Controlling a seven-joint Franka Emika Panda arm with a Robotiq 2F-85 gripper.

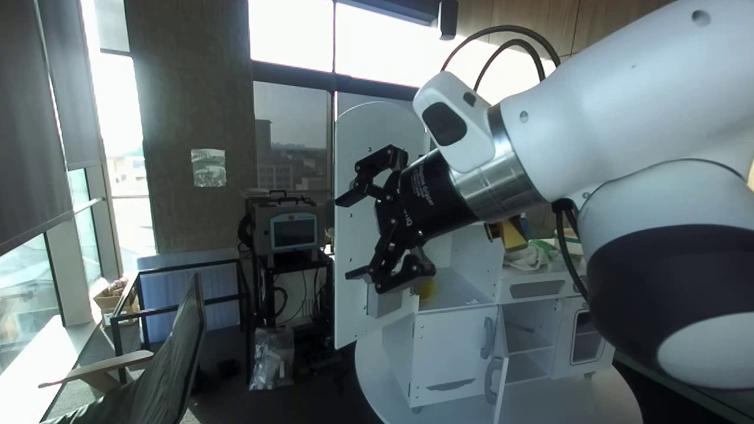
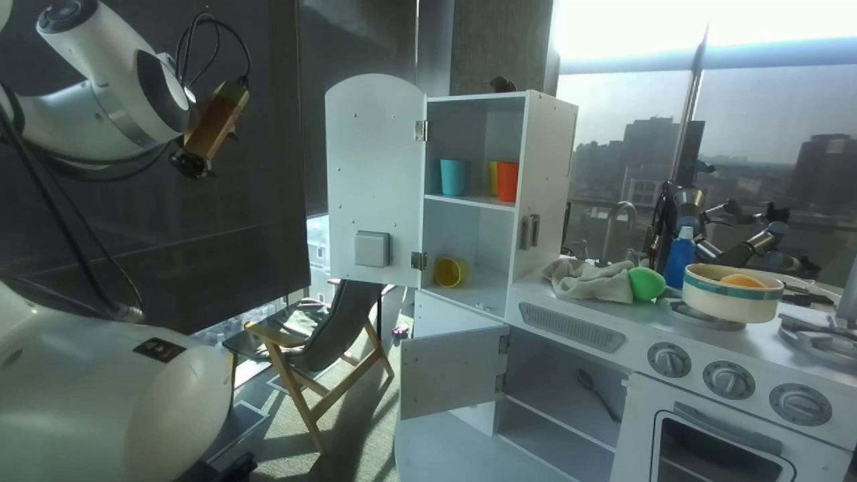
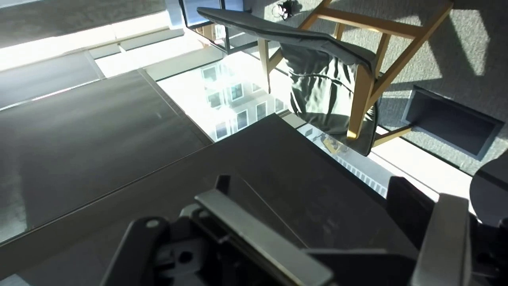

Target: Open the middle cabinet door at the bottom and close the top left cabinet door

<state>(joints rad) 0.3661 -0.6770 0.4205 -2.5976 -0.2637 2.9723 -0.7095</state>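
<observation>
White robot arm point(image 1: 636, 106) looms closest, in front of the cabinet point(image 2: 552, 147), and its gripper point(image 1: 347, 238) hangs well apart from that cabinet, jaws spread wide with nothing between them. The bottom middle door point(image 2: 452, 375) stands swung out from the cabinet's front, so the first half looks done; closing the top left door point(image 2: 375, 174) seems the step in hand. Next the gripper probably has to reach around to that door's outer face and push it toward the cabinet. The bottom middle door is a small plain white panel, its slim grey handle point(image 1: 492, 380) on the outer side. Higher on the cabinet gapes the top left door: tall white slab, rounded top, grey square fitting point(image 2: 372, 248) low on its inner face, metal hinges point(image 2: 420, 130) at the cabinet's edge.
</observation>
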